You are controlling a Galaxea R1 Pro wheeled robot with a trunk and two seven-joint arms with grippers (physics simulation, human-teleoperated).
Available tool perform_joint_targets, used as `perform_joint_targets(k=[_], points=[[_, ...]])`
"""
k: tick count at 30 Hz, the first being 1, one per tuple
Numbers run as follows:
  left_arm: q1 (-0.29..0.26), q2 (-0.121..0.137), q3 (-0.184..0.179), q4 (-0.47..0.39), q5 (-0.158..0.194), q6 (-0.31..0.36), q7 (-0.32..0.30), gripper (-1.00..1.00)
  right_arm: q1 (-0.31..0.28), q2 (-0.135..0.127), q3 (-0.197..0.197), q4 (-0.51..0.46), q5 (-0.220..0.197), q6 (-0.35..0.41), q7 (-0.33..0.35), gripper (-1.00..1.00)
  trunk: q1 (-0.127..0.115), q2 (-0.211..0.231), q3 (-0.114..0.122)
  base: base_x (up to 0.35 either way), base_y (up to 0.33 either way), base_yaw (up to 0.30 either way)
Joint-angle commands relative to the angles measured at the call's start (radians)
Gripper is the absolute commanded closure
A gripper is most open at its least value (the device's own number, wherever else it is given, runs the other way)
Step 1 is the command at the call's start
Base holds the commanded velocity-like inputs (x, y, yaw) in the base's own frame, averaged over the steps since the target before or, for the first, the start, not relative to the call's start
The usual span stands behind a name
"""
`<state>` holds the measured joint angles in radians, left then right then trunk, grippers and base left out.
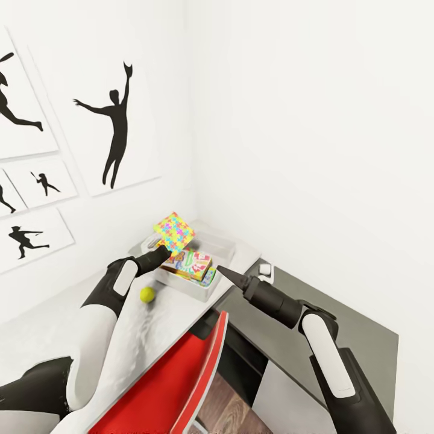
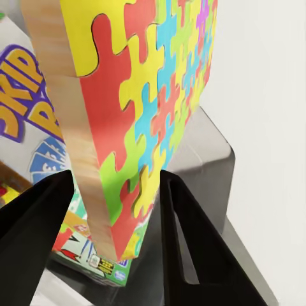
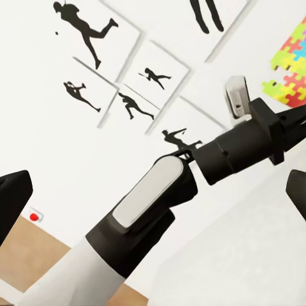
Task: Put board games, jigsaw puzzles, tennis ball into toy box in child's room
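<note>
My left gripper (image 1: 158, 248) is shut on a jigsaw puzzle (image 1: 174, 232), a mosaic square held tilted on edge just above the far part of the toy box (image 1: 200, 290). In the left wrist view the puzzle (image 2: 146, 108) stands between the two black fingers (image 2: 185, 236), with the Skip-Bo board game (image 2: 25, 127) and the toy box's grey wall (image 2: 213, 150) below. The Skip-Bo box (image 1: 193, 263) lies in the toy box beside a blue box edge (image 1: 209, 276). The tennis ball (image 1: 147, 294) rests on the table (image 1: 150, 328), by my left forearm. My right gripper (image 1: 224, 272) hovers open and empty beside the toy box.
A red chair (image 1: 175, 380) stands against the table's front edge, under my arms. A lower dark grey unit (image 1: 337, 313) with a small white object (image 1: 266, 271) runs along the right wall. Sports-silhouette pictures (image 1: 114, 129) hang on the left wall. The toy box sits in the table's corner.
</note>
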<state>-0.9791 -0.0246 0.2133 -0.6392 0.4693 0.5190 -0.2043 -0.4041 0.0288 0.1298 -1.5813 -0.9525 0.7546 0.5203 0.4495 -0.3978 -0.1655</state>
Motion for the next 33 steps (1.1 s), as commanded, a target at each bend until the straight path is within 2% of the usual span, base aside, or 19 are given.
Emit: perform_joint_targets(k=[1, 9, 21, 33], points=[[-0.001, -0.001, 0.006, -0.001, 0.003, 0.009, -0.002, 1.00, -0.001, 0.000, -0.002, 0.000, -0.003, 0.006, 0.000, -1.00, 0.001, -0.002, -0.004, 0.000, 0.000, 0.000], [-0.001, -0.002, -0.046, 0.000, 0.004, -0.010, 0.001, 1.00, -0.001, 0.002, -0.008, 0.000, -0.002, -0.005, -0.001, -1.00, 0.001, -0.002, -0.017, 0.000, 0.000, 0.000], [-0.001, -0.007, -0.051, 0.017, 0.004, -0.023, 0.002, 1.00, -0.001, -0.002, -0.010, 0.000, -0.002, -0.013, 0.000, -1.00, 0.001, -0.002, -0.036, 0.000, 0.000, 0.000], [-0.001, -0.024, -0.051, 0.018, 0.004, -0.024, 0.002, 1.00, -0.001, -0.003, -0.010, 0.000, -0.002, -0.015, 0.001, -1.00, 0.001, -0.002, -0.056, 0.000, 0.000, 0.000]])
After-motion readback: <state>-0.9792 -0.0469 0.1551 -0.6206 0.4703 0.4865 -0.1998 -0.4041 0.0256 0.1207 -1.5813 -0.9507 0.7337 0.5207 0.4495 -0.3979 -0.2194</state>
